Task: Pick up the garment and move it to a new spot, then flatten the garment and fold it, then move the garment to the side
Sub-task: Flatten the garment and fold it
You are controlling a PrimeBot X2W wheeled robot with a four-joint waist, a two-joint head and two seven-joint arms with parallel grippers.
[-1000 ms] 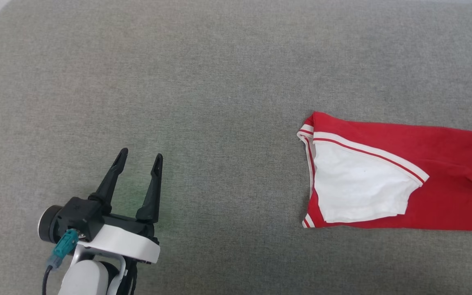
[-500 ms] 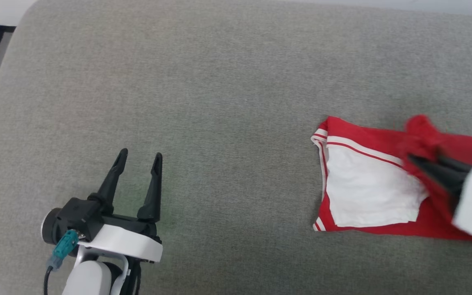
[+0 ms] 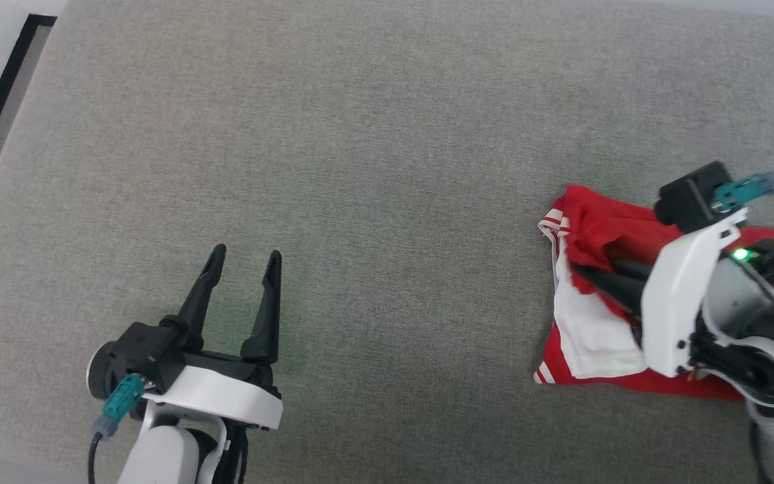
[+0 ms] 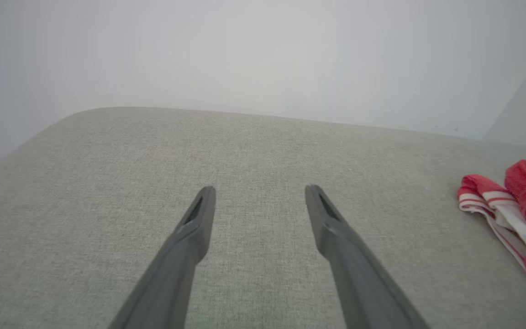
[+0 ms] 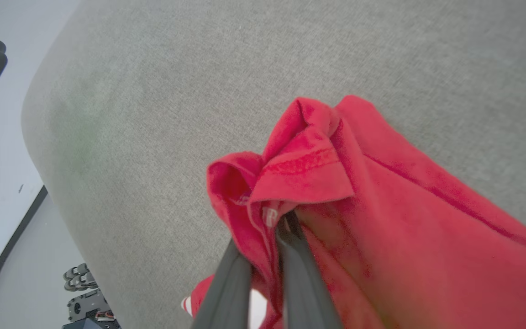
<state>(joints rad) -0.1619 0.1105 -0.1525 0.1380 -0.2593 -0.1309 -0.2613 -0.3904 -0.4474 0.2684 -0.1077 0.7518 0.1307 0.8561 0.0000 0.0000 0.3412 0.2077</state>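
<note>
Now the red garment [image 3: 595, 218] lies at the right of the grey cushion [image 3: 360, 134], soft, light and floppy. The right pincer [image 5: 283, 224] is pinched tight on a bunched red fold, which looks like a good thick spot to hold. The left pincer [image 3: 246, 255] sits with fingers apart, empty.

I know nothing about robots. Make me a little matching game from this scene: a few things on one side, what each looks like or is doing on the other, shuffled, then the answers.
Things
1. left gripper
2. right gripper
3. garment
4. grey surface

States
A. plain woven fabric, lying beneath the rest
B. fingers pinched together on red cloth
C. fingers spread apart, holding nothing
D. red and white, bunched up

Pairs: 1-C, 2-B, 3-D, 4-A
</note>
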